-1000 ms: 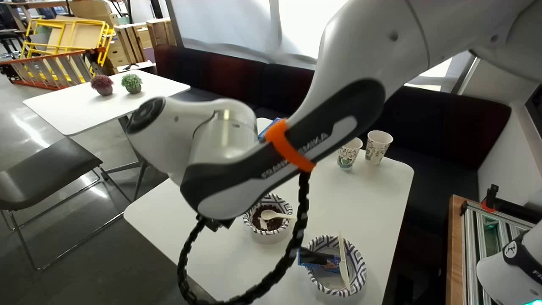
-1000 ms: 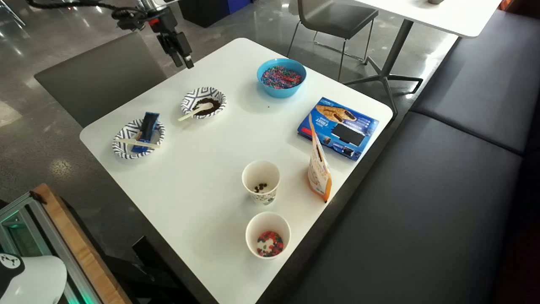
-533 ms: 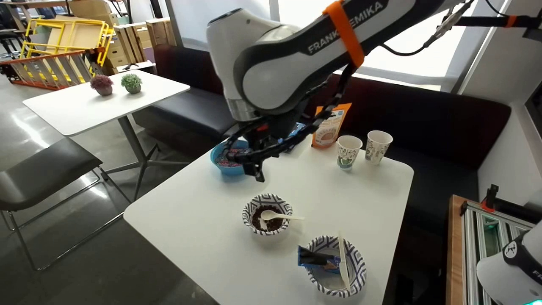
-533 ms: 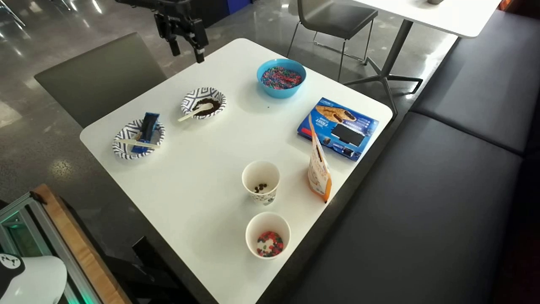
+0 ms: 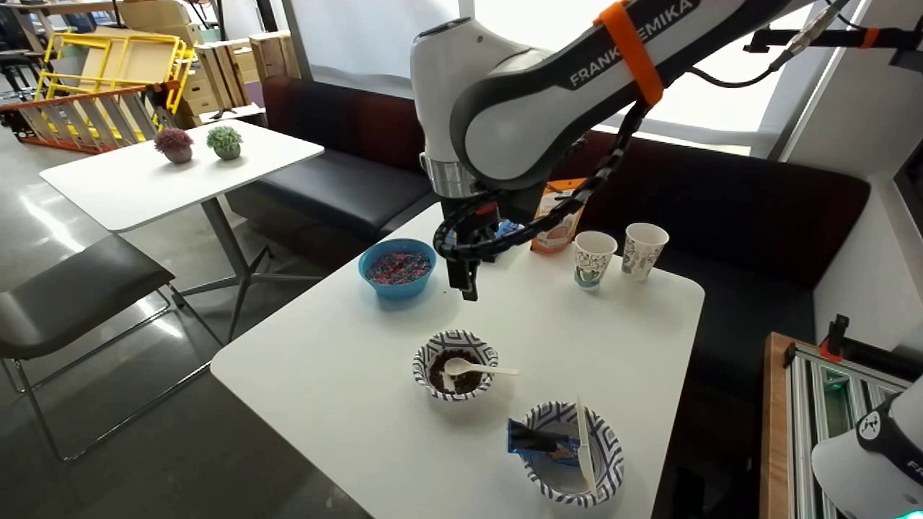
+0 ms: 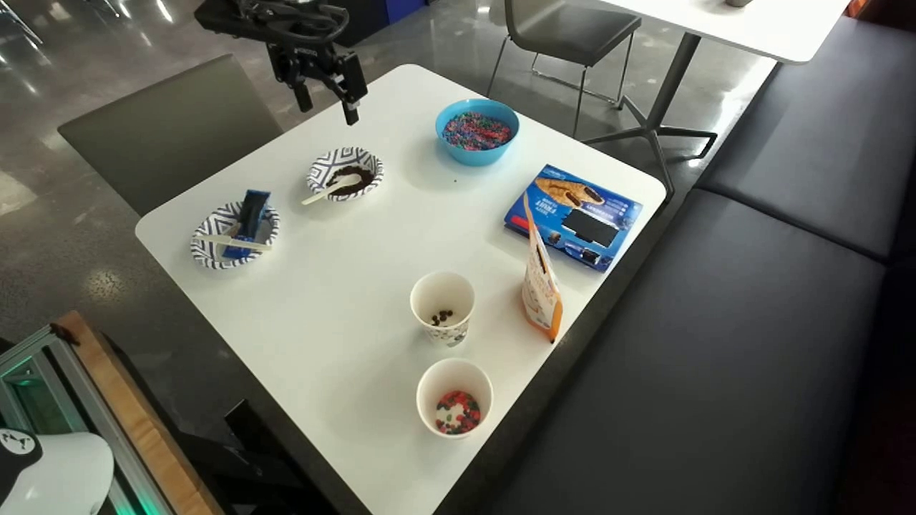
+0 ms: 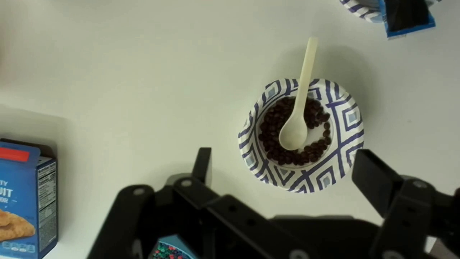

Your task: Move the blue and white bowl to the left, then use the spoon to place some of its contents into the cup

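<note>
The blue and white bowl (image 7: pixel 345 144) holds dark brown beans; both exterior views show it standing on the white table. In it rests the pale spoon (image 7: pixel 296 122), its handle leaning over the rim. High above the table, apart from the bowl, my gripper (image 6: pixel 328 113) is open with nothing in it. From the wrist, the gripper (image 7: pixel 282 158) has its fingers spread wide, and the bowl shows beyond and between the tips. Two patterned paper cups stand across the table: one cup (image 6: pixel 447 336) has a few brown beans, the other cup (image 6: pixel 429 393) red and dark bits.
A solid blue bowl (image 6: pixel 478 154) of coloured bits stands near the far corner. Beside the cups are an orange-edged pouch (image 6: pixel 542 293) and a blue box (image 6: pixel 608 207). Another patterned bowl (image 6: pixel 204 247) carries a blue packet and a pale utensil.
The arm has swung back from close to an exterior camera and turned, so both spread fingers now show. The gripper has moved sideways and up, away from the table. Bowl, spoon and cups stay put.
</note>
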You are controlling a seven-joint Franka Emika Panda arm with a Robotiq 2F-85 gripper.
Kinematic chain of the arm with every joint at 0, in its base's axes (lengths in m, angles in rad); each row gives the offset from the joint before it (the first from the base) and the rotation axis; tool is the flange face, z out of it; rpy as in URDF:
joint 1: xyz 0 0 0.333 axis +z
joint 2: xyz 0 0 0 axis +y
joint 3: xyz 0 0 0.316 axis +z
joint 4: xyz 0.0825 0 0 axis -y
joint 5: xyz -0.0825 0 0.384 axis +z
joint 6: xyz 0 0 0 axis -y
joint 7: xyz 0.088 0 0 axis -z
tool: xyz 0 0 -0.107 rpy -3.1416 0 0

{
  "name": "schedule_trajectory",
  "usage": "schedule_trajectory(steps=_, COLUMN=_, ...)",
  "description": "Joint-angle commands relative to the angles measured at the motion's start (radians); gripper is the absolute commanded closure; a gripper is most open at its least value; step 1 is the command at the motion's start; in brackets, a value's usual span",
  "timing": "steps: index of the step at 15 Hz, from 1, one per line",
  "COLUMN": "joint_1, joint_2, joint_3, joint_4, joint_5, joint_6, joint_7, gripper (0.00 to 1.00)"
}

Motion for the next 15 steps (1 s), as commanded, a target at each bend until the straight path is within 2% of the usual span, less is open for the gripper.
schedule_trajectory(steps=1, joint_1=0.003, joint_2=-0.007, joint_3=0.006, joint_4=-0.058, joint_5=-0.023, joint_6=0.137, joint_7=0.007, gripper=0.00)
schedule_trajectory(steps=11, joint_1=-0.052, joint_2=-0.092, joint_3=0.049, joint_4=-0.392, joint_5=0.133, joint_6=0.534, joint_7=-0.228, gripper=0.00)
schedule_trajectory(steps=14, joint_1=-0.060, joint_2=-0.072, joint_3=0.064, joint_4=-0.453, joint_5=0.166, joint_6=0.665, joint_7=-0.286, gripper=0.00)
schedule_trajectory(steps=15, joint_1=-0.065, joint_2=-0.059, joint_3=0.073, joint_4=-0.467, joint_5=0.178, joint_6=0.711, joint_7=-0.310, gripper=0.04)
